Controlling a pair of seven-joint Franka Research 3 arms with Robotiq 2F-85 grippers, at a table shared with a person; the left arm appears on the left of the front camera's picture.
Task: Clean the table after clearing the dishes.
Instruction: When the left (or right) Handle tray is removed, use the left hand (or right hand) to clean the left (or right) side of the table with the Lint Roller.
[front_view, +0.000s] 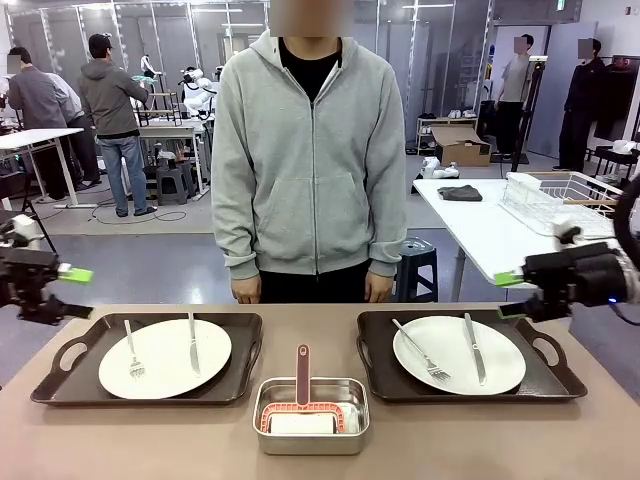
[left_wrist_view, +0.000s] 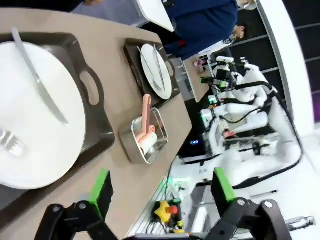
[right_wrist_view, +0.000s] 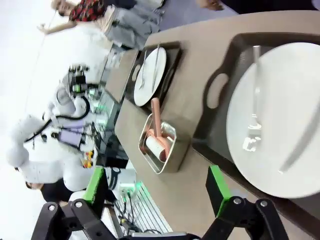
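Observation:
On the tan table (front_view: 300, 455) lie two dark trays with dishes. The left tray (front_view: 60, 385) holds a white plate (front_view: 165, 357) with a fork and a knife. The right tray (front_view: 380, 375) carries another plate (front_view: 458, 353) with the same cutlery. My left gripper (front_view: 78, 292) hovers open just off the table's left end, above that tray's outer handle. My right gripper (front_view: 508, 295) hangs open over the right tray's far right corner. In the left wrist view the left gripper (left_wrist_view: 162, 192) is empty beside its plate (left_wrist_view: 35, 110). In the right wrist view the right gripper (right_wrist_view: 155, 187) is empty beside its plate (right_wrist_view: 280, 120).
A small steel pan (front_view: 310, 415) with a pink-handled roller sits between the trays at the front. A person in a grey hoodie (front_view: 305, 160) stands at the far edge, hands down. A white table (front_view: 480, 225) with a wire basket stands behind on the right.

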